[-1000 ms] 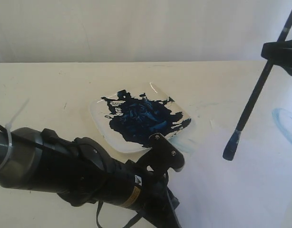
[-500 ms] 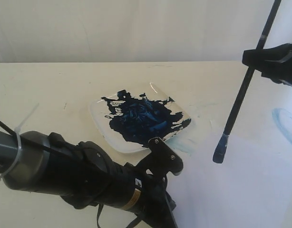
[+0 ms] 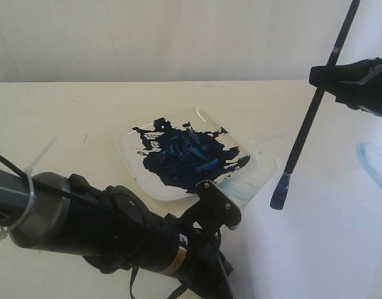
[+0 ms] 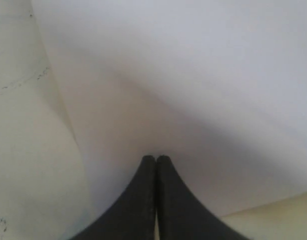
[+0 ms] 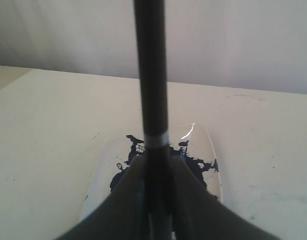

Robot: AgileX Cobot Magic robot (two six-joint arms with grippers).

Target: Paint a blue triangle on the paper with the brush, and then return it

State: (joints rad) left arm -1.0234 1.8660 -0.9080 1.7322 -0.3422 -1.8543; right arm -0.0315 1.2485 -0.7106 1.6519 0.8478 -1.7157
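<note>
Right gripper (image 3: 325,80) is clamped on the brush (image 3: 306,128) about mid-shaft, just below the silver band. The brush is tilted, with its dark-blue bristles (image 3: 279,198) low and toward the plate (image 3: 134,171). The tip is just off the plate's right corner, over the paper (image 3: 315,249) near its plate-side edge; whether it touches the sheet can't be told. The right wrist view lines the shaft up with the paint-smeared plate.

Left gripper (image 4: 156,160) has its fingers pressed together with nothing between them, low over the paper by its edge. The left arm (image 3: 104,230) crosses the front and overlaps the plate's front corner.

Blank paper runs right of the tip to a pale blue curved smear (image 3: 372,163). Bare table (image 3: 54,118) shows left of and behind the plate.
</note>
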